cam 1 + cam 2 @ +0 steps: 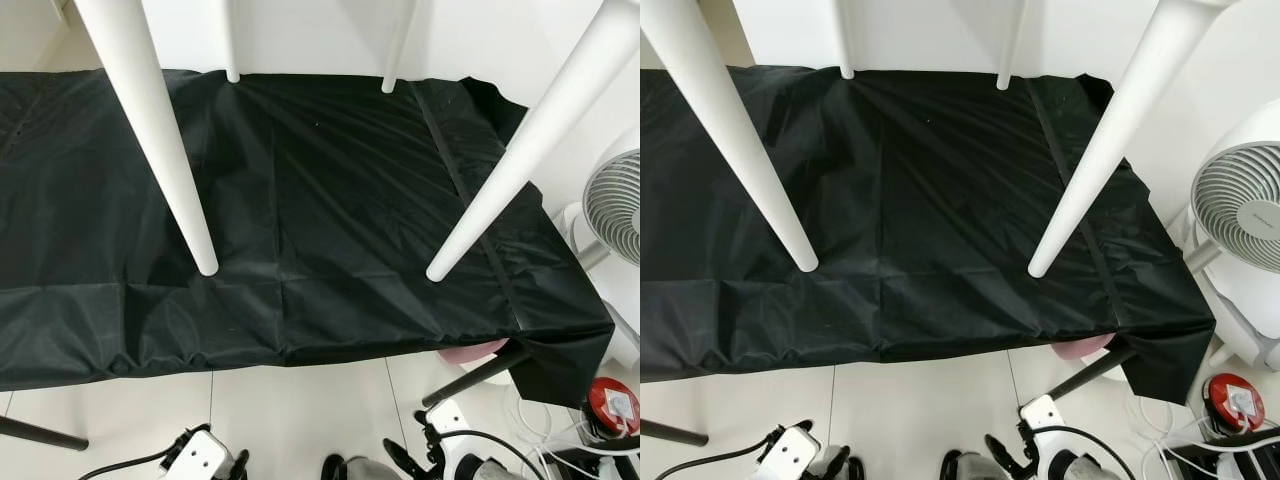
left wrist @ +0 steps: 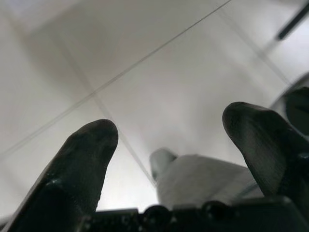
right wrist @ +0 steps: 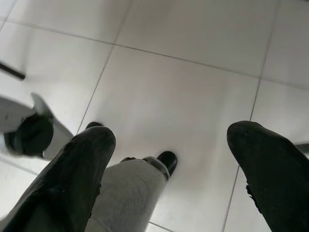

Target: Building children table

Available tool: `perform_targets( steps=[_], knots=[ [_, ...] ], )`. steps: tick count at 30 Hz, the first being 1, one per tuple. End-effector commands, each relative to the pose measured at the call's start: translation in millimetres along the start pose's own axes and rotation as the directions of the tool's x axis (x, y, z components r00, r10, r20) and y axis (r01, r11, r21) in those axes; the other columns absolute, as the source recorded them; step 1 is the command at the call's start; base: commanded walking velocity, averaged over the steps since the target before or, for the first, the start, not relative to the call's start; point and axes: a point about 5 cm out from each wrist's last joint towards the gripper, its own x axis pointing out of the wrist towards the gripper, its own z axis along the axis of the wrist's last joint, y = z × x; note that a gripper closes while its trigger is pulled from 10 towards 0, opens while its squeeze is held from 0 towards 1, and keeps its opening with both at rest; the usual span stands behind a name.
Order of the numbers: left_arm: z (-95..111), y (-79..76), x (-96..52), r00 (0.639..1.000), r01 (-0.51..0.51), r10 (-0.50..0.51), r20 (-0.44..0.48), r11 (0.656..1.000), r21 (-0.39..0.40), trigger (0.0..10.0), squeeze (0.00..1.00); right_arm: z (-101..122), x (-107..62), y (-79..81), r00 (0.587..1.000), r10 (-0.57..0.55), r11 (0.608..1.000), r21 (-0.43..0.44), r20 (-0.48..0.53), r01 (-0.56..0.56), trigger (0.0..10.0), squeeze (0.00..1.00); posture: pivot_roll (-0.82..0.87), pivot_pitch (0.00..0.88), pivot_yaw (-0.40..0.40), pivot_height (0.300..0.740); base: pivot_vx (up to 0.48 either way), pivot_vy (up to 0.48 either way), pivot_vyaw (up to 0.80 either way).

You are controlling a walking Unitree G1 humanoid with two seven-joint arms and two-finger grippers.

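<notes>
4 white table legs on black sheet; both grippers idle.

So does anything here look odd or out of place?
Not really: four white tapered table legs stand with their tips resting on the wrinkled black fabric sheet. The sheet's right corner droops off its support.

A black cloth is covering a low platform across most of the frame, creased and sagging at its front edge. Below it, glossy white floor tiles are reflecting soft, even light. A white wall is running along the top. At the right edge a white fan is standing, with a red round object and white cables lying in the lower right corner.
</notes>
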Motion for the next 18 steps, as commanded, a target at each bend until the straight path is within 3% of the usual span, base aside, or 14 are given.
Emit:
perform_targets(
  steps=[1,2,7,11,14,18],
  knots=[
    [-22,-6.0,-5.1,0.991,-0.044,0.035,-0.126,0.996,-0.072,10.0,0.00,-14,-2.9,-1.8,0.996,-0.067,0.995,0.068,-0.062,0.071,10.0,0.00,0.05,0.113,-0.036,0.740,0.000,0.000,0.00],
    [-22,-5.8,-2.2,0.988,-0.071,0.057,-0.145,0.993,-0.090,10.0,0.00,-15,-1.5,-2.3,0.993,-0.089,0.992,0.083,-0.078,0.095,10.0,0.00,0.04,0.105,-0.034,0.740,0.000,0.000,0.00],
    [-17,35.6,-10.0,0.974,-0.207,0.190,-0.127,0.969,-0.132,10.0,0.00,-22,5.5,-3.1,0.963,-0.208,0.964,0.132,-0.171,0.232,10.0,0.00,0.03,0.069,-0.032,0.740,0.000,0.000,0.00],
    [-17,38.4,-8.9,0.968,-0.232,0.212,-0.137,0.961,-0.149,10.0,0.00,-24,6.6,-1.9,0.959,-0.214,0.961,0.137,-0.186,0.241,10.0,0.00,0.03,0.069,-0.032,0.740,0.000,0.000,0.00],
    [-12,39.9,4.6,0.936,-0.313,0.265,-0.230,0.927,-0.206,10.0,0.00,-31,10.5,6.4,0.933,-0.242,0.952,0.120,-0.266,0.281,10.0,0.00,0.03,0.034,-0.032,0.740,0.000,0.000,0.00],
    [-10,31.9,11.8,0.937,-0.280,0.234,-0.259,0.947,-0.157,10.0,0.00,-36,10.8,11.2,0.921,-0.240,0.954,0.100,-0.306,0.282,10.0,0.00,0.03,0.021,-0.027,0.740,0.000,0.000,0.00]
  ],
)
